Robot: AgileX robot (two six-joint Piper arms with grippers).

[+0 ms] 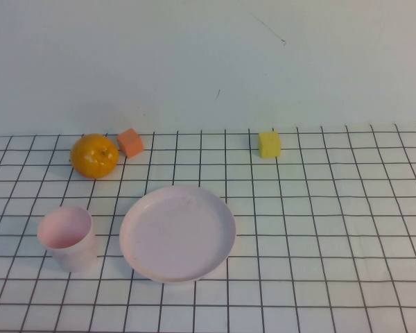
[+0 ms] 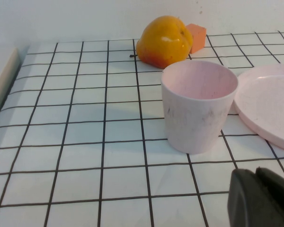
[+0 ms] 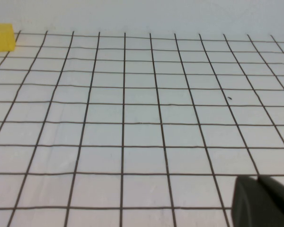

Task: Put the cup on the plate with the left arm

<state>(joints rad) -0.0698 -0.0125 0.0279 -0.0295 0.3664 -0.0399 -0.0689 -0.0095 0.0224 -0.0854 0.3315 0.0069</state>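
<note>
The pale pink cup (image 1: 68, 237) stands upright and empty at the front left of the gridded table. It stands just left of the round pale pink plate (image 1: 177, 232), which is empty. Neither arm shows in the high view. In the left wrist view the cup (image 2: 199, 111) stands a short way ahead of my left gripper (image 2: 255, 171), with the plate's rim (image 2: 267, 101) beside it. The left gripper's two black fingers lie together, holding nothing. My right gripper (image 3: 258, 178) is also shut and empty over bare grid cloth, away from the cup and plate.
An orange fruit (image 1: 94, 155) and a small orange block (image 1: 130, 142) sit behind the cup near the back wall. A yellow block (image 1: 269, 144) sits at the back, right of centre. The table's left edge (image 2: 2, 80) shows in the left wrist view.
</note>
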